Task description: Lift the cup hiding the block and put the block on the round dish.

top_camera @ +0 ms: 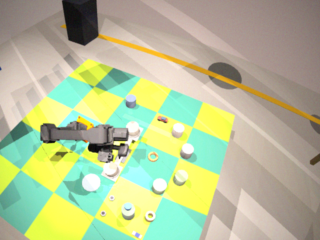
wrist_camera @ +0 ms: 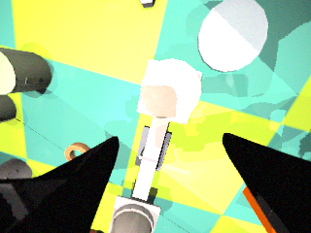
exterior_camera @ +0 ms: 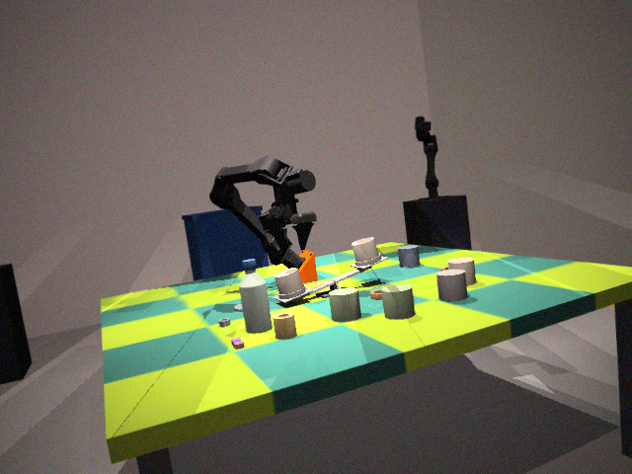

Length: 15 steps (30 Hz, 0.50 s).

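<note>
The balance [top_camera: 118,159] [exterior_camera: 349,276] [wrist_camera: 144,183] is tilted. One pale cup [top_camera: 111,169] [exterior_camera: 289,284] [wrist_camera: 170,92] stands upside down on its low end, the end beside the white round dish [top_camera: 91,182] [exterior_camera: 238,307] [wrist_camera: 233,35]. The matching cup [top_camera: 133,129] [exterior_camera: 365,251] [wrist_camera: 131,222] stands on its raised end. No block shows; the cups hide whatever is under them. My gripper [top_camera: 115,154] [wrist_camera: 170,139] is open and empty, pointing down above the balance. In the wrist view the low cup lies ahead of the gap between the fingertips.
A bottle [top_camera: 128,211] [exterior_camera: 255,300] and a tan ring-shaped piece [top_camera: 146,218] [exterior_camera: 284,326] stand beyond the low end. Several loose cylinders, one a green-grey can [top_camera: 180,177] [exterior_camera: 398,301], stand across the balance from the arm. An orange ring [top_camera: 149,156] and a toy car [top_camera: 162,119] lie there too.
</note>
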Tool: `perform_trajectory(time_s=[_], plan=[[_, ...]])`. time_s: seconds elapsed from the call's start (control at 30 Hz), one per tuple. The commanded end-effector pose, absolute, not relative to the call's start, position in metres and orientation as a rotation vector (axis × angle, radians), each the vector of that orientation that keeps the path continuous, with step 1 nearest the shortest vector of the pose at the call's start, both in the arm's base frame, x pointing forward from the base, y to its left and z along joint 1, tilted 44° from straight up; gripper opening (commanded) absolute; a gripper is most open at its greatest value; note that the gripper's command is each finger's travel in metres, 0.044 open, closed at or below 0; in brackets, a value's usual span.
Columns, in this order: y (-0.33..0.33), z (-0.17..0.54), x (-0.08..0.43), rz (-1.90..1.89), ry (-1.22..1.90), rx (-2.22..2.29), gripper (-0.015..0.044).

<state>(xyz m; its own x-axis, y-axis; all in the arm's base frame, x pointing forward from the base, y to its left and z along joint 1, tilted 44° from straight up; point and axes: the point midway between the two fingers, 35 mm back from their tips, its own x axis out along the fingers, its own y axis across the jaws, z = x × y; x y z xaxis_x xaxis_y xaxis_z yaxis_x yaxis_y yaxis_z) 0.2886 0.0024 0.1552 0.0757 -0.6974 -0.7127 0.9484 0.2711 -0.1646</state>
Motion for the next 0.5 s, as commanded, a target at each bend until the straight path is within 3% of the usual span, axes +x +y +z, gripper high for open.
perform_trajectory(time_s=[0.0, 0.47], plan=[[-0.011, 0.157, 0.295, -1.365, 0.751, 0.484, 0.044], [-0.039, 0.153, 0.301, -1.487, 0.679, 0.602, 0.044]])
